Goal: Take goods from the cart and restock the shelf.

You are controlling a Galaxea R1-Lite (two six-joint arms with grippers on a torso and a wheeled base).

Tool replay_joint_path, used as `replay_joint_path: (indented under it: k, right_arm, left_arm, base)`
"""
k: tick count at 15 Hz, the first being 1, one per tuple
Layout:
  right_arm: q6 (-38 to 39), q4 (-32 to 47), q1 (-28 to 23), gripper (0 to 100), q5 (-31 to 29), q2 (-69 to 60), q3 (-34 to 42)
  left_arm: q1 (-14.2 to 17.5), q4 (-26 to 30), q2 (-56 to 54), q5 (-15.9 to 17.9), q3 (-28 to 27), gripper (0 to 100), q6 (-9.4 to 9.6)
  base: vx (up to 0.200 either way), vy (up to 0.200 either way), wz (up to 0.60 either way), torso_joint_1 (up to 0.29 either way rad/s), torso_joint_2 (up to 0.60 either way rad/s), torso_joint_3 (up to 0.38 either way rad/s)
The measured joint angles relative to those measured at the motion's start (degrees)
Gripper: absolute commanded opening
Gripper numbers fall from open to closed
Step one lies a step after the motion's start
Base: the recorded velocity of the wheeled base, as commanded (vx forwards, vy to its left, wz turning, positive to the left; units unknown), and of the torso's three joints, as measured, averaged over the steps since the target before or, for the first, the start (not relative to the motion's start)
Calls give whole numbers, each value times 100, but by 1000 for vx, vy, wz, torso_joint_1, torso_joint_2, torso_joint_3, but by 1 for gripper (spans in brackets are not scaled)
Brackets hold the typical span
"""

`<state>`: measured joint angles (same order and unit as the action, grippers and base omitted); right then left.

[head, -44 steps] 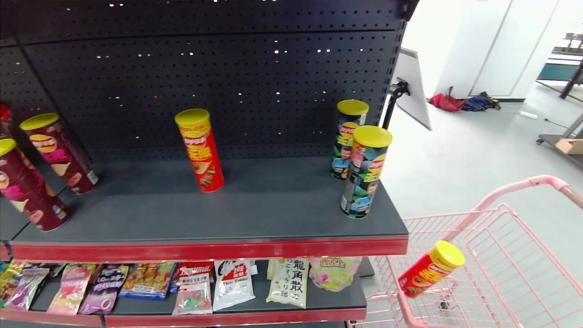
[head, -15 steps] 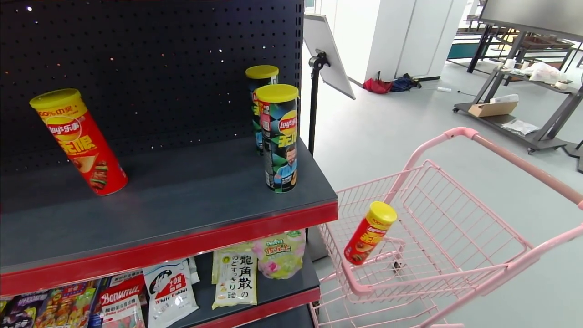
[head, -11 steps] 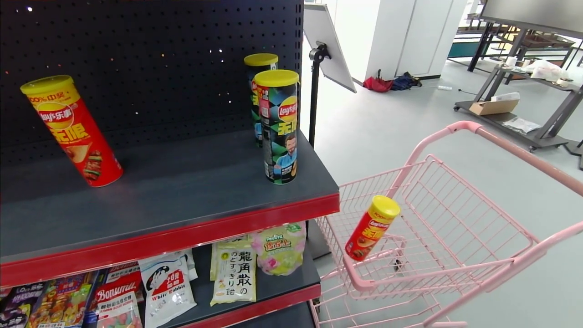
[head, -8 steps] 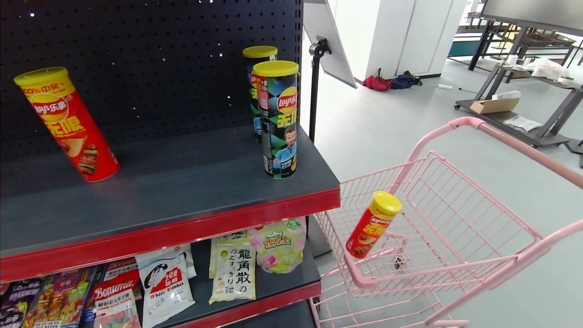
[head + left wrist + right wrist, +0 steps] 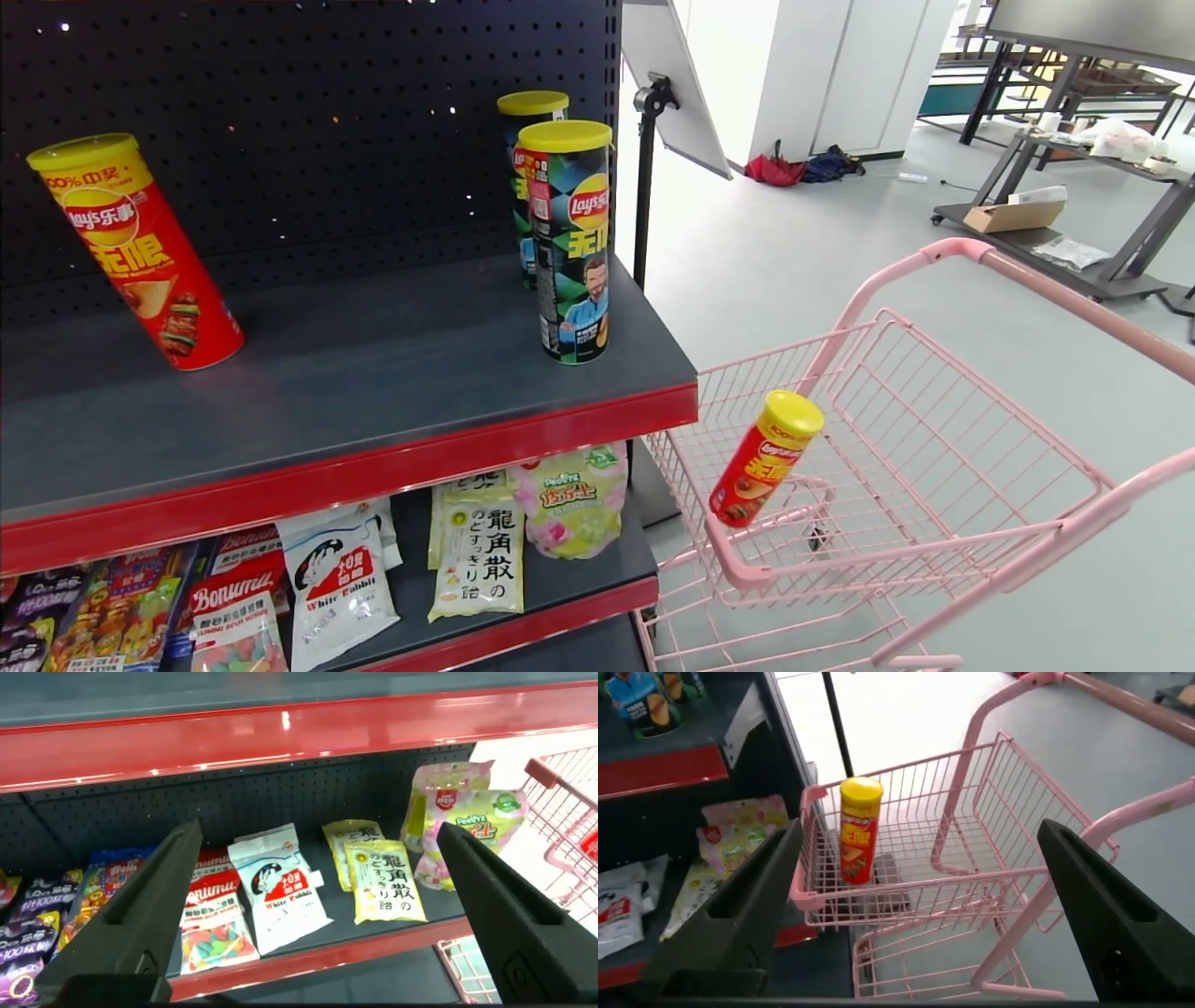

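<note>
One red cardboard chip tube point(image 5: 766, 457), yellow lid, leans in pink wire cart point(image 5: 1055, 299) beside dark shelf point(image 5: 373, 373). My right gripper point(image 5: 920, 835) faces it, jaws wide, empty; left gripper point(image 5: 318, 831), also wide and empty, faces the snack bags. Risk: tilted tube tips against wires, grasp slips.

I see logos and big yellow characters on the left red chip can point(image 5: 135, 250) and on the dark chip can point(image 5: 571, 243) at the upper shelf's point(image 5: 373, 373) near right corner. The cart's red chip can point(image 5: 766, 459) carries the same kind of print. Snack bags point(image 5: 341, 583) below bear printed names, and one pale bag point(image 5: 478, 555) has bold black characters.
</note>
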<state>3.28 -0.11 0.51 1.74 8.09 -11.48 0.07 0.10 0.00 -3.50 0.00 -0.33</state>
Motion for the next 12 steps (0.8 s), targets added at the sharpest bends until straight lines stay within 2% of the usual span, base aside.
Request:
replay_joint_path:
  k: [2, 4, 8, 12]
  right_arm:
    - [148, -71, 146, 100, 260, 1263, -640]
    - [367, -528, 284, 100, 452, 2865, -1068]
    - [723, -2137, 662, 100, 701, 5993, -1434]
    - [866, -3369, 1289, 100, 751, 8209, -1610]
  left_arm:
    - [0, -2, 0, 2, 0, 100, 0]
    - [0, -7, 0, 0, 0, 100, 1]
    - [0, -2, 0, 2, 0, 100, 1]
    - [0, 0, 0, 5, 0, 100, 0]
  base:
    - [0, 0, 0, 0, 0, 0]
    - [0, 0, 0, 0, 0, 0]
    - [0, 0, 0, 0, 0, 0]
    - [0, 0, 0, 0, 0, 0]
